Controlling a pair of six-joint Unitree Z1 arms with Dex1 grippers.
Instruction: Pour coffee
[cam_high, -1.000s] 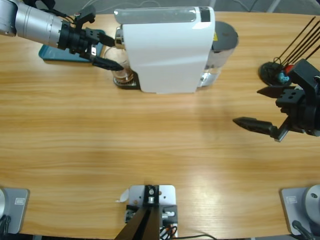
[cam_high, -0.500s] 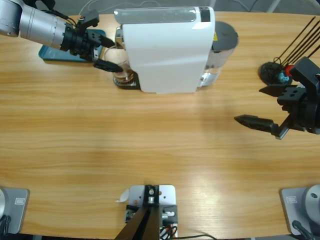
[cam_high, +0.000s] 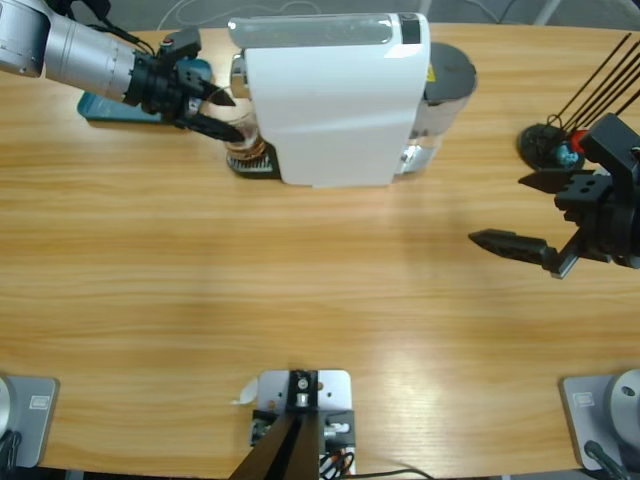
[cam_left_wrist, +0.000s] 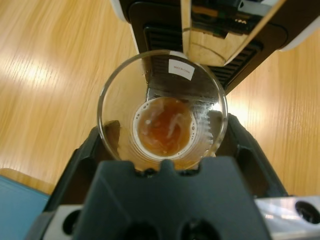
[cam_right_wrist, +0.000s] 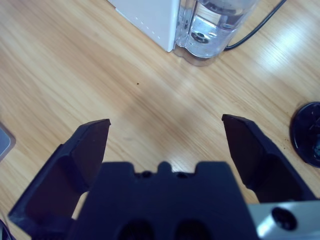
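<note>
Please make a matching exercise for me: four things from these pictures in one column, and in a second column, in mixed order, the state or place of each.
Things:
1. small clear plastic tumbler
2. right gripper
3. white box-shaped coffee machine
4. flat teal-blue tray

States or places:
A. open over bare wood, holding nothing
B. under the left arm, by the table's far edge
C. between the left gripper's jaws, thin brown coffee inside
D. standing at the table's far side

Pairs: 1-C, 2-A, 3-D, 4-B

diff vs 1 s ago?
The left end effector narrowed its jaws around the clear tumbler of coffee under the white coffee machine and barely moved. The right end effector stayed open, nearly still.
</note>
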